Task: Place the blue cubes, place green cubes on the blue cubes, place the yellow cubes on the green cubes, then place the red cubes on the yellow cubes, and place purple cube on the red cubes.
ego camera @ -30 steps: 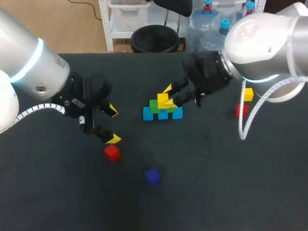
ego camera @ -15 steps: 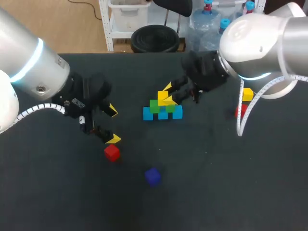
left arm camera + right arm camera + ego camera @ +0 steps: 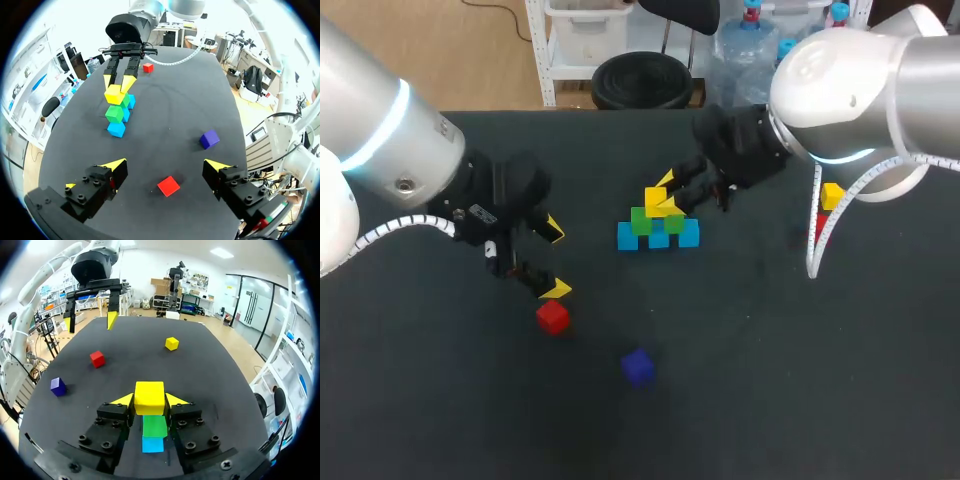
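Three blue cubes [image 3: 658, 238] lie in a row mid-table, with two green cubes [image 3: 641, 220] on top of them. My right gripper [image 3: 663, 197] is shut on a yellow cube [image 3: 656, 200] right over the green ones; contact with them cannot be told. In the right wrist view this yellow cube [image 3: 149, 397] sits between the fingers, above a green cube [image 3: 155, 426] and a blue cube [image 3: 152, 444]. My left gripper [image 3: 555, 259] stands open well above the table, clear of a red cube [image 3: 552, 316], which lies ahead of it between the tips [image 3: 168, 186]. A purple cube [image 3: 637, 366] lies nearer the front.
A second yellow cube [image 3: 833, 196] and a second red cube [image 3: 817, 228] lie at the right, beside my right arm's white cable. In the left wrist view my right gripper [image 3: 122, 80] holds the yellow cube [image 3: 114, 94] over the stack.
My right arm has shifted slightly left and toward the back with the yellow cube still held. The left arm and the loose cubes have not moved.
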Available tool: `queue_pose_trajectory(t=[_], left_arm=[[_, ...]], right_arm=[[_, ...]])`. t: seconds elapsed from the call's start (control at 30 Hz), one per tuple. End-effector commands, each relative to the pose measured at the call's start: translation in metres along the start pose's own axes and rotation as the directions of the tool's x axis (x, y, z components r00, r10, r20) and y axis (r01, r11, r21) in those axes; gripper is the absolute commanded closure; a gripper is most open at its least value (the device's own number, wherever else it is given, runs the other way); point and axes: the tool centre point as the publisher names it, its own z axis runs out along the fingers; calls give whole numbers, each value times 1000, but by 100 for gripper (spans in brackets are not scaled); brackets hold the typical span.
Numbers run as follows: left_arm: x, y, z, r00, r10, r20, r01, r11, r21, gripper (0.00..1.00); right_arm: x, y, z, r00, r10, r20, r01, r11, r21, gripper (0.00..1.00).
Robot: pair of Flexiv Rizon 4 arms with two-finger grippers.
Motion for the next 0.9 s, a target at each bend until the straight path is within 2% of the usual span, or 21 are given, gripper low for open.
queue_pose_trajectory(t=[0.03,0.9], left_arm=[[1,1,0,1000,4,5,-4,1000,3,0],[1,1,0,1000,4,5,-4,1000,3,0]], right_arm=[[1,-4,2,1000,2,-1,-2,1000,-6,100],[7,-10,6,1000,17,-3,-17,1000,-11,100]])
